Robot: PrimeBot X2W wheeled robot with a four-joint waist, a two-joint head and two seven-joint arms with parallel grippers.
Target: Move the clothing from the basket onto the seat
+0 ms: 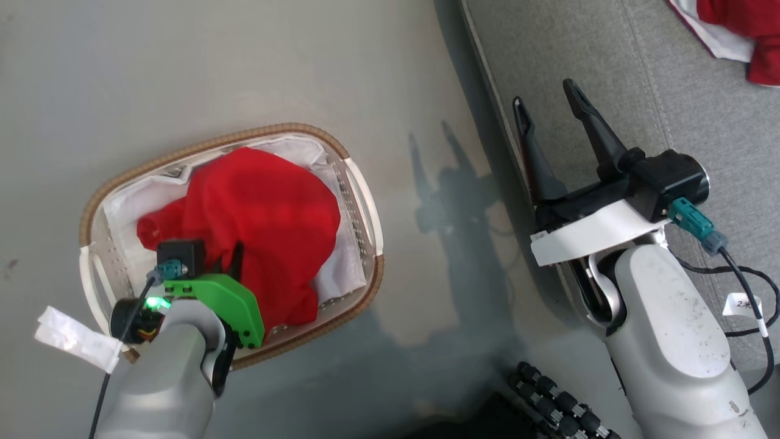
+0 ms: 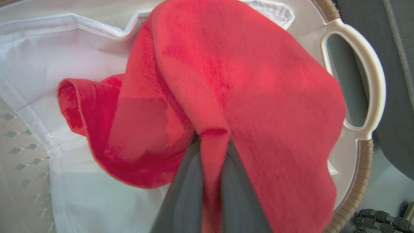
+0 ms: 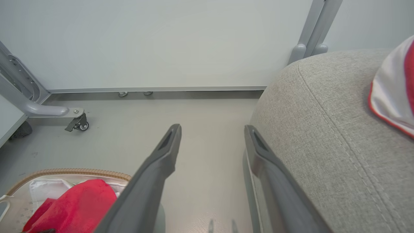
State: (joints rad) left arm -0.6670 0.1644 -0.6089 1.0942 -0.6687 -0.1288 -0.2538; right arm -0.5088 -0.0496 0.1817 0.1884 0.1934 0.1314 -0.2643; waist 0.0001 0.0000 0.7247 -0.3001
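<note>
A plain red piece of clothing lies heaped in the oval white basket with its brown woven rim, on the floor at the left. My left gripper reaches down into it. In the left wrist view the left gripper is shut on a raised fold of that red clothing. My right gripper hangs open and holds nothing, over the front edge of the grey seat. A red and white garment lies on the seat at the far right, also seen as red-trimmed white cloth.
The white liner covers the basket's inside. A grey metal frame leg with a caster stands by the pale wall. A black ridged hose lies near my base. Black cables loop beside my right forearm.
</note>
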